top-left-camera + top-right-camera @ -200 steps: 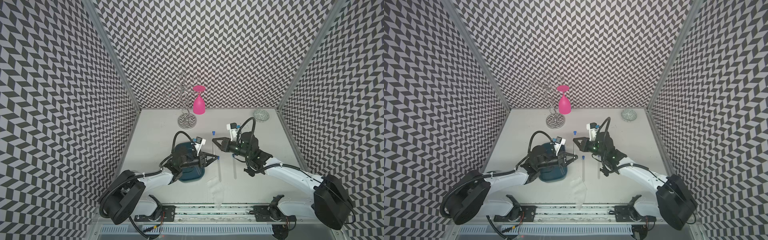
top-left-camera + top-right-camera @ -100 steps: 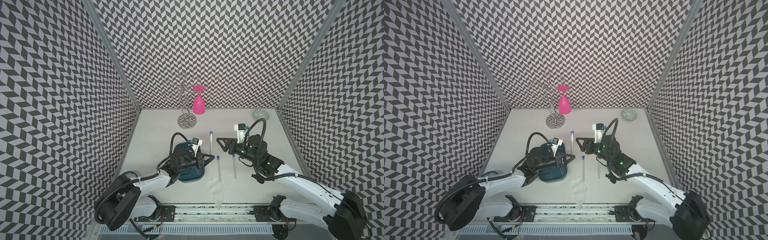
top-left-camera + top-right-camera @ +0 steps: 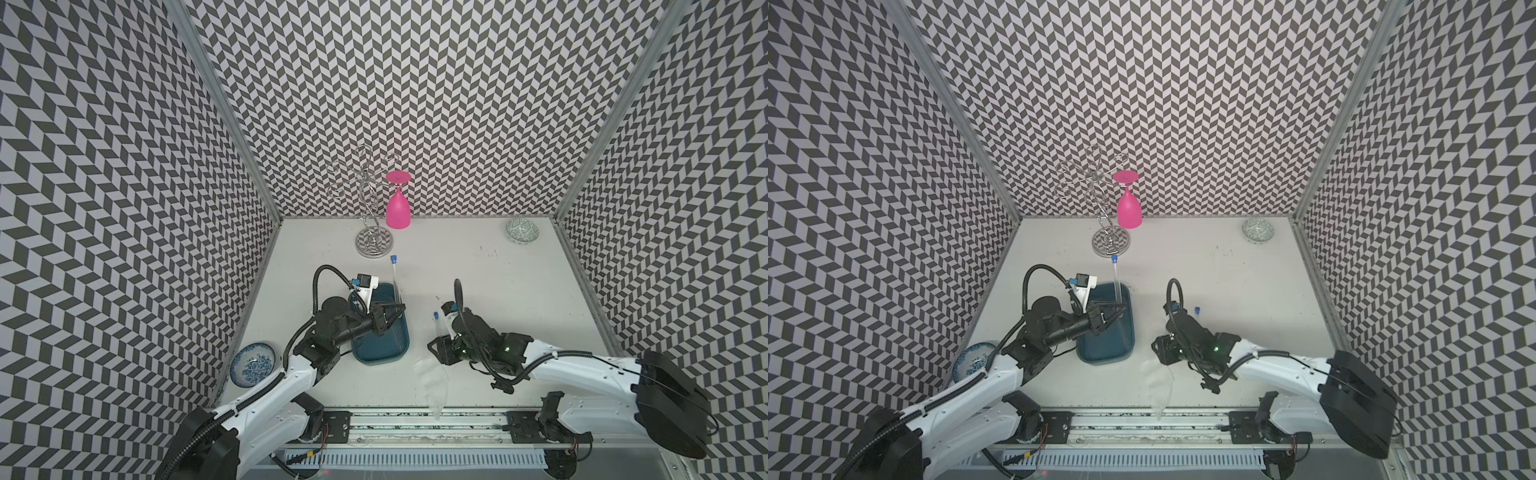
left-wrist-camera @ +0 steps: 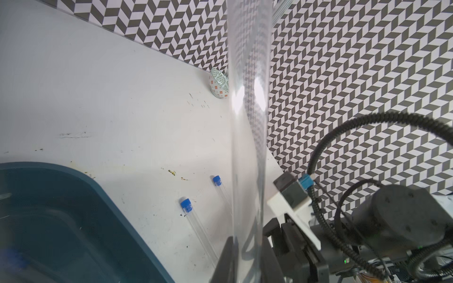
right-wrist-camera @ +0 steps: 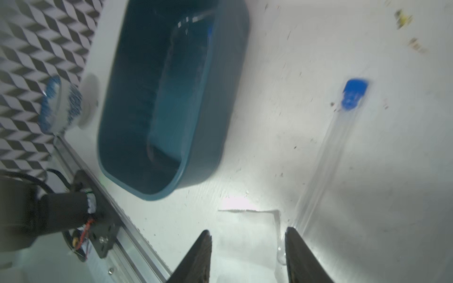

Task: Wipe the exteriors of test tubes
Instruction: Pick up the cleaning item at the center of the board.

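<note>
At best the wiping is judged to be partly done. One test tube [image 3: 395, 284] is clamped near its lower end in the closed jaws of the left gripper [image 3: 395, 313] and is held cap-up above the teal tray [image 3: 374, 353]. A second tube seems to lie inside the tray, though it is blurred in the right wrist view. Two more are left on the table [image 3: 498, 282] beside the right arm, one [image 4: 196, 225] just beside the other [image 4: 217, 181]. The right gripper [image 5: 247, 231] is poised low over the tissue [image 3: 432, 376], jaws parted and nothing gripped; the tissue is not yet picked up. The tubes are thin, clear and glossy, with small blue caps. The tray is smooth plastic with rounded corners. The tissue is a thin, creased, translucent white sheet.
</note>
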You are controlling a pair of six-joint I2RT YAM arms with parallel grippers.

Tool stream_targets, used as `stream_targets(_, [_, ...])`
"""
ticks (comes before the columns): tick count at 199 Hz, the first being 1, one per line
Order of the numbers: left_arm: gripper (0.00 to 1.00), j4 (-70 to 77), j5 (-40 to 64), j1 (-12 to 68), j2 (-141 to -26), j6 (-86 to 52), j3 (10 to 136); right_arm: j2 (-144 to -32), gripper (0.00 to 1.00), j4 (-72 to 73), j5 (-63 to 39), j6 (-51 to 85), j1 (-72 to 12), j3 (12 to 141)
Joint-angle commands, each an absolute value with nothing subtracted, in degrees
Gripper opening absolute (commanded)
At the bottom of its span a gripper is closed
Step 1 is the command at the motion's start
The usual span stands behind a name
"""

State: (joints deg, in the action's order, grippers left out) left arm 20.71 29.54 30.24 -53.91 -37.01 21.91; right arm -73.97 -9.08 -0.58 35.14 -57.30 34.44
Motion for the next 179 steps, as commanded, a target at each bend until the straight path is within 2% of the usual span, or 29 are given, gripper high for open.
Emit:
stream_targets(1, [0.14,17.5,29.1,30.0,-53.0,-35.8,21.1,-77.8,0.47,-8.3,4.5,34.8,-60.9,37.6])
stream_targets(63, [0.14,17.7,28.7,30.0,-51.6,-37.0,19.5,-89.2,0.42,-11.4,11.0,32.5,-68.5,40.7])
stream_targets(91, [0.14,17.6,28.6,30.0,-51.2,-37.3,19.3,-94.0,0.32,-13.1,14.9,33.5,-70.9,41.2])
stream_targets(113, [0.14,17.2,28.4,30.0,-51.1,-37.1,19.4,-96.4,0.17,-14.4,17.5,34.5,-72.7,41.4])
stream_targets(140, [0.14,16.7,28.2,30.0,-51.3,-36.6,19.3,-94.2,0.00,-14.9,19.8,35.8,-73.2,41.5])
stream_targets(179, [0.14,16.7,28.2,30.1,-51.6,-36.4,19.3,-84.3,0.00,-15.2,24.5,35.3,-72.1,42.1])
